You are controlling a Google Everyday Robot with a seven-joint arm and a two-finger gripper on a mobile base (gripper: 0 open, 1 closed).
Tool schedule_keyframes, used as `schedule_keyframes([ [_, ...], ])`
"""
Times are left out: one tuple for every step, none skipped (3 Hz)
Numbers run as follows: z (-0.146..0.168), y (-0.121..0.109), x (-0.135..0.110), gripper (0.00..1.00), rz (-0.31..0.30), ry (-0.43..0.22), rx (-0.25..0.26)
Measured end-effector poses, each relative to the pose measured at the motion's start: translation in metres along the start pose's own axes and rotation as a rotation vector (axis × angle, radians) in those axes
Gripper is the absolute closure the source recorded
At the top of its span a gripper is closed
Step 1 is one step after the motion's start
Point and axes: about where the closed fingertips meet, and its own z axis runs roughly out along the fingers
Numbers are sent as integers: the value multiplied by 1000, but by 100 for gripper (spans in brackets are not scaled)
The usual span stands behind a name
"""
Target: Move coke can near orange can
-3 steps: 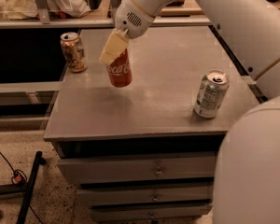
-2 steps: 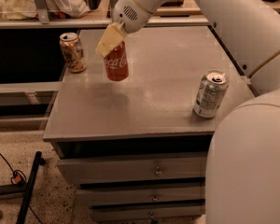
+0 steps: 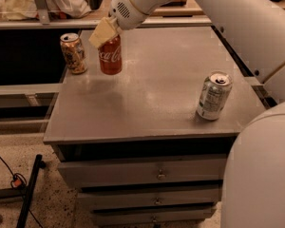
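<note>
Currently we log the white arm reaching in from the upper right across the back of the grey table, with its forearm angled down toward the left rear corner. The gripper is clamped on the top of the coke can, its beige fingers closed over the rim. The can is upright; its base is clear of the tabletop. The orange can stands just beside it to the left, near the table's left edge, not touching. A silver-grey can stands well apart toward the right front. Drawers sit under the top.
</note>
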Motion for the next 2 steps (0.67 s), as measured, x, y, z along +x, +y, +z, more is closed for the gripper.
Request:
schedule_keyframes([
  [0,0,0,100,-3,0,-1],
  [7,3,-4,100,-36,-3,-1],
])
